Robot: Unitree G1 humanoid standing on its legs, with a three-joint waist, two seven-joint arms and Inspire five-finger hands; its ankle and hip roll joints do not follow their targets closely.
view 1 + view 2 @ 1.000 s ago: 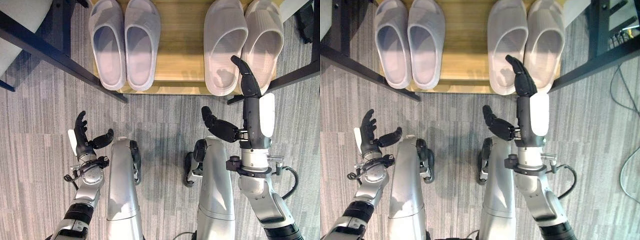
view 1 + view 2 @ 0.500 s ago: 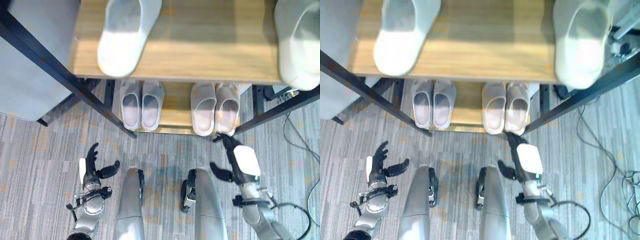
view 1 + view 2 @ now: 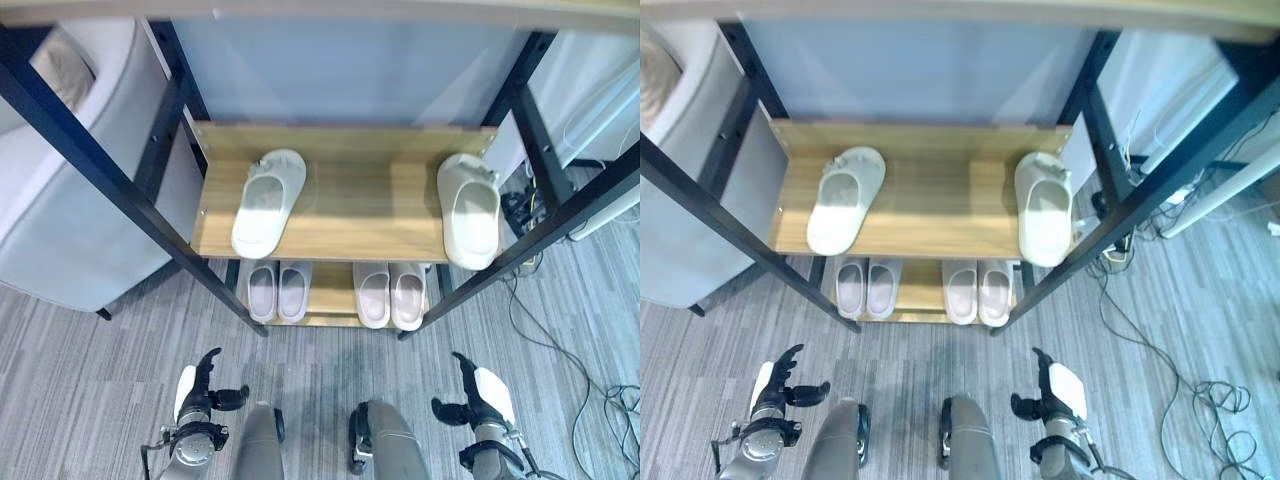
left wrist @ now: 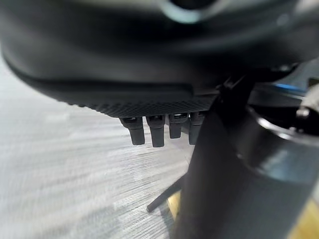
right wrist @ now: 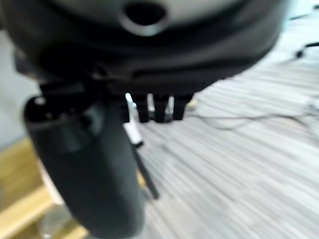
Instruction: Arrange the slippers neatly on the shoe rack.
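Two pale slippers lie far apart on the middle wooden shelf of the shoe rack: one at its left, angled, and one at its right end, hanging over the front edge. On the bottom shelf a lilac pair and a beige pair stand side by side. My left hand and right hand hang low over the carpet in front of the rack, both open and empty, well clear of the shelves.
Black metal rack posts slope down on both sides. A grey upholstered seat stands left of the rack. Cables trail over the grey carpet to the right.
The camera has risen and pulled back, so the middle shelf with its two slippers has come into full sight. My right hand has moved away from the beige pair on the bottom shelf.
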